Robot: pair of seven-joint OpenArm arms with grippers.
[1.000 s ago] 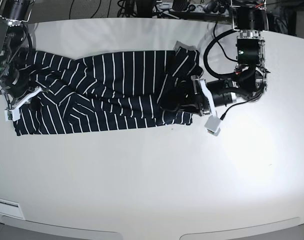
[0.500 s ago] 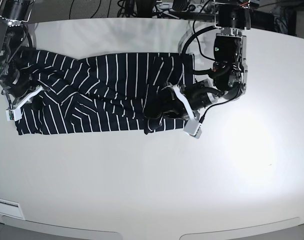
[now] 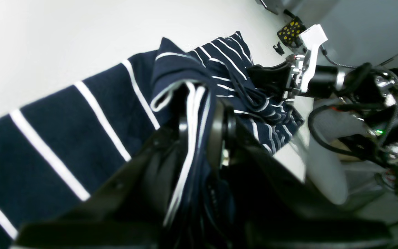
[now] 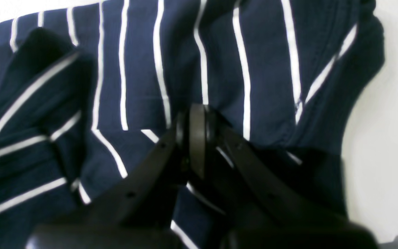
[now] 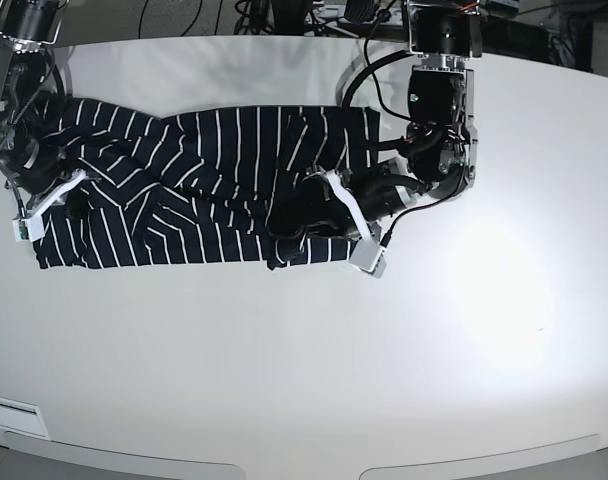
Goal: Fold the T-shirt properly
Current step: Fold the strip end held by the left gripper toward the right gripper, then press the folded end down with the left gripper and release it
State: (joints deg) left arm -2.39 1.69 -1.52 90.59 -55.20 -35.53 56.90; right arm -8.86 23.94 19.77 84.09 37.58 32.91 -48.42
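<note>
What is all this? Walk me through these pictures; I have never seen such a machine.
It is a robot with two arms working at a white table. One picture looks down on the table; the other two come from cameras on the wrists. On the table lies a dark striped T-shirt, partly folded. The left gripper is shut on a bunched edge of the cloth. The right gripper is shut at the other end, pressed to the fabric; whether cloth sits between its fingers is unclear.

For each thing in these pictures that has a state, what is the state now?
T-shirt: lying on the table, partly folded and bunched, gripped at both ends.
Left pincer: shut on a fold of the T-shirt.
Right pincer: shut on the T-shirt.
Table: white, holding the T-shirt.
</note>
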